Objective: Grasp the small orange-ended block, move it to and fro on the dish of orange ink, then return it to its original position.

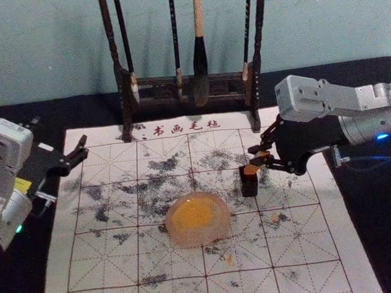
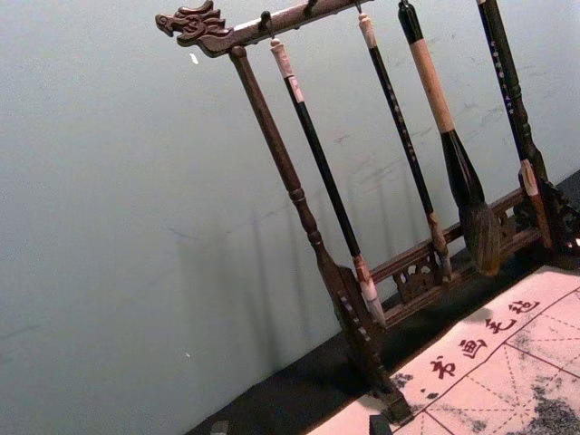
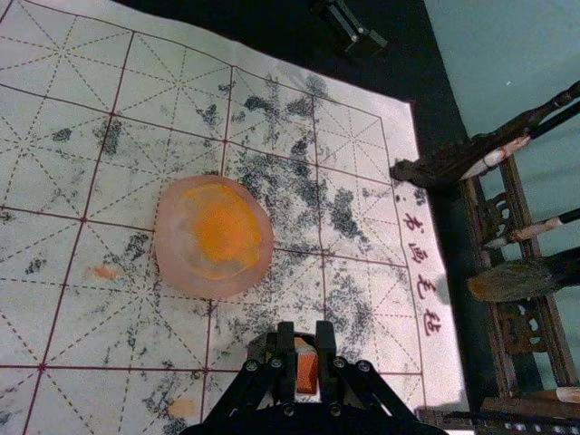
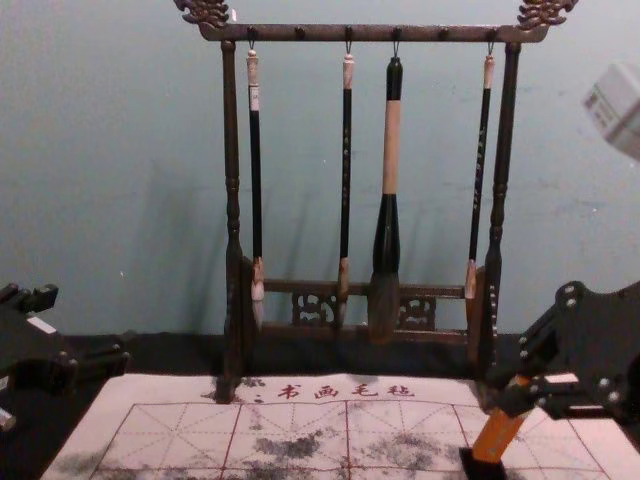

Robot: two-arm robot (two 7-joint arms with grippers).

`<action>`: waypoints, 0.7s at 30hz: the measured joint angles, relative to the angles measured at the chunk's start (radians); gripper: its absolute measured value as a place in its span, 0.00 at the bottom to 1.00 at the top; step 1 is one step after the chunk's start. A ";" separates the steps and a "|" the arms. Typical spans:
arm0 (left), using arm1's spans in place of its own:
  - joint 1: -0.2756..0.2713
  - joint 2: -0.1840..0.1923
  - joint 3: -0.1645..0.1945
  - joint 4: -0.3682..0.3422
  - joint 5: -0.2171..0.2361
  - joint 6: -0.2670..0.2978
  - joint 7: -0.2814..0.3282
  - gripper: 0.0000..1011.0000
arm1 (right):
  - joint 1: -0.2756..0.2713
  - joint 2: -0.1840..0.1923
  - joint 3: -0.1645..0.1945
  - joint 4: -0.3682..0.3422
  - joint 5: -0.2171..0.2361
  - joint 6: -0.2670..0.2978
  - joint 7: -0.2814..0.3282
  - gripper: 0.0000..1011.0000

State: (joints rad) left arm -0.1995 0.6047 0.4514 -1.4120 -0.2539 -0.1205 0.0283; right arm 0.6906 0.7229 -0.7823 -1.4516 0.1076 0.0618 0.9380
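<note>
My right pincer [image 1: 254,156] is clamped on the orange block [image 4: 497,437], its fingers pressed to two sides of the upper part. The block leans, with its lower end at the black box [image 1: 249,188], on the right side of the mat [image 1: 304,247] and a little beyond the dish [image 1: 201,237]; how deep it sits in there I can't tell. My left pincer [image 4: 85,325] waits off the mat's left side, fingers apart and holding nothing.

The block looks stiff and light, so I expect no sag and little weight — a modest squeeze should do. The upper part is the right place to hold, since it leaves the lower end free to go into the box. Any wet ink on the sides could make it slip or swivel between my fingers, and that lean would get worse if I pressed hard. I should lower it straight into the box, then let go — the box might slide on the cloth if I push
</note>
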 joint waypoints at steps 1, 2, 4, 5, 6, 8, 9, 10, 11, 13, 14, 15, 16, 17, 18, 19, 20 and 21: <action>0.000 0.000 0.000 0.000 0.000 0.000 0.000 0.99 | 0.002 -0.002 -0.002 0.003 -0.002 0.000 0.000 0.13; 0.000 0.000 0.000 0.000 0.000 0.000 0.000 0.99 | 0.003 -0.004 -0.003 0.006 -0.003 -0.001 0.000 0.13; 0.000 0.000 0.000 0.000 0.000 0.000 0.000 0.99 | 0.007 -0.009 -0.007 0.013 -0.007 -0.002 0.001 0.13; 0.000 0.000 0.000 0.000 0.000 0.000 0.000 0.99 | 0.008 -0.011 -0.008 0.015 -0.009 -0.002 0.001 0.13; 0.000 0.000 0.000 0.000 0.000 0.000 0.000 0.99 | 0.009 -0.013 -0.010 0.017 -0.010 -0.003 0.001 0.13; 0.000 0.000 0.000 0.000 0.000 0.000 0.000 0.99 | 0.013 -0.018 -0.014 0.024 -0.015 -0.004 0.001 0.13; 0.000 0.000 0.000 0.000 0.000 0.000 0.000 0.99 | 0.016 -0.020 -0.016 0.027 -0.019 -0.005 0.001 0.13; 0.000 0.000 0.000 0.000 0.000 0.000 0.000 0.99 | 0.017 -0.022 -0.017 0.029 -0.021 -0.005 0.001 0.13; 0.000 0.000 0.000 0.000 0.000 0.000 0.000 0.99 | 0.018 -0.023 -0.018 0.031 -0.022 -0.006 0.001 0.13; 0.000 0.000 0.000 0.000 0.000 0.000 0.000 0.99 | 0.021 -0.025 -0.021 0.035 -0.027 -0.006 0.002 0.13; 0.000 0.000 0.000 0.000 0.000 0.000 0.000 0.99 | 0.022 -0.026 -0.022 0.036 -0.028 -0.006 0.002 0.13; 0.000 0.000 0.000 0.000 0.000 0.000 0.000 0.99 | 0.022 -0.026 -0.022 0.037 -0.029 -0.006 0.002 0.13; 0.000 0.000 0.000 0.000 0.000 0.000 0.000 0.99 | 0.023 -0.027 -0.023 0.038 -0.031 -0.006 0.002 0.13; 0.000 0.000 0.000 0.000 0.000 0.000 0.000 0.99 | 0.023 -0.027 -0.024 0.039 -0.032 -0.006 0.002 0.13; 0.000 0.000 0.000 0.000 0.000 0.000 0.000 0.99 | 0.024 -0.027 -0.025 0.040 -0.033 -0.006 0.003 0.13; 0.000 0.000 0.000 0.000 0.000 0.000 0.000 0.99 | 0.025 -0.028 -0.026 0.040 -0.035 -0.006 0.003 0.13; 0.000 0.000 0.000 0.000 0.000 0.000 0.000 0.99 | 0.025 -0.029 -0.027 0.042 -0.036 -0.006 0.003 0.13; 0.000 0.000 0.000 0.000 0.000 0.000 0.000 0.99 | 0.026 -0.029 -0.028 0.043 -0.037 -0.006 0.004 0.13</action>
State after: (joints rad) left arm -0.1995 0.6047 0.4514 -1.4120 -0.2539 -0.1205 0.0283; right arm 0.7166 0.6937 -0.8100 -1.4088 0.0705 0.0554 0.9416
